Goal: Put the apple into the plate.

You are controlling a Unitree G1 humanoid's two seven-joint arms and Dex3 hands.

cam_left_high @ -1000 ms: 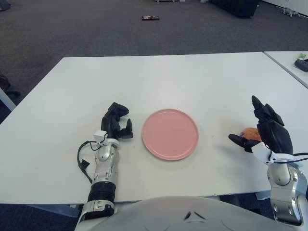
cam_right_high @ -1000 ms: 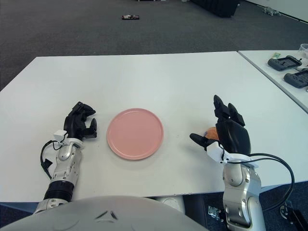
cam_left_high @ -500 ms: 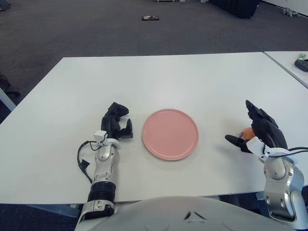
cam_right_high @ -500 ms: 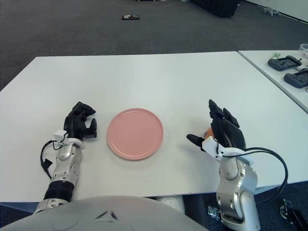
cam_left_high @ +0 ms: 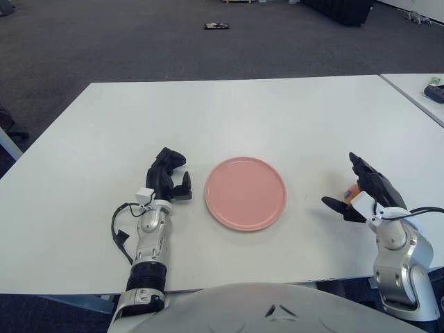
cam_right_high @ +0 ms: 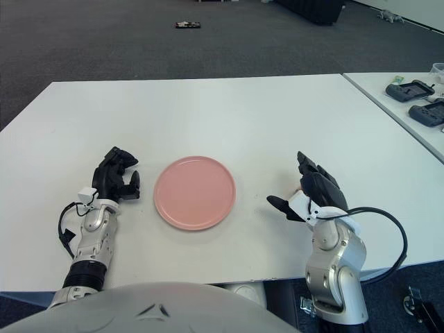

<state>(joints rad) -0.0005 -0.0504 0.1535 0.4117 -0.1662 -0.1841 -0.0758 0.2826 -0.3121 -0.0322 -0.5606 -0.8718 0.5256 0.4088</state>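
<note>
White surface point(cam_left_high: 229, 111): a broad tabletop is seen, carrying everything the task needs; a second table edge is glimpsed at far right.

Pink plate point(cam_left_high: 245, 193): round and bare, it is set flat near the middle of the surface, between the two hands and close to the left one but well apart from the right.

Right hand point(cam_left_high: 361, 192): it is placed at the right of the plate, fingers spread wide and cupped about a small orange object, thumb pointing toward the plate. A firm grasp is not shown; the fingers are judged to be not yet closed.

Left hand point(cam_left_high: 168, 176): it is shown just left of the plate, fingers curled in, nothing held, idle.

Apple point(cam_left_high: 352, 190): only a sliver of orange is seen, tucked inside the right hand's palm, mostly hidden by the dark fingers. Whether it touches the fingers cannot be told.

Key relation: the apple lies within the right hand's cup, on the side facing the plate; the plate lies to the robot's left of that hand. The right hand is by far the nearer one to the apple.

Coming move, as judged: the fingers are to be closed on the apple, which is then to be carried leftward across the bare stretch of surface to the plate.
</note>
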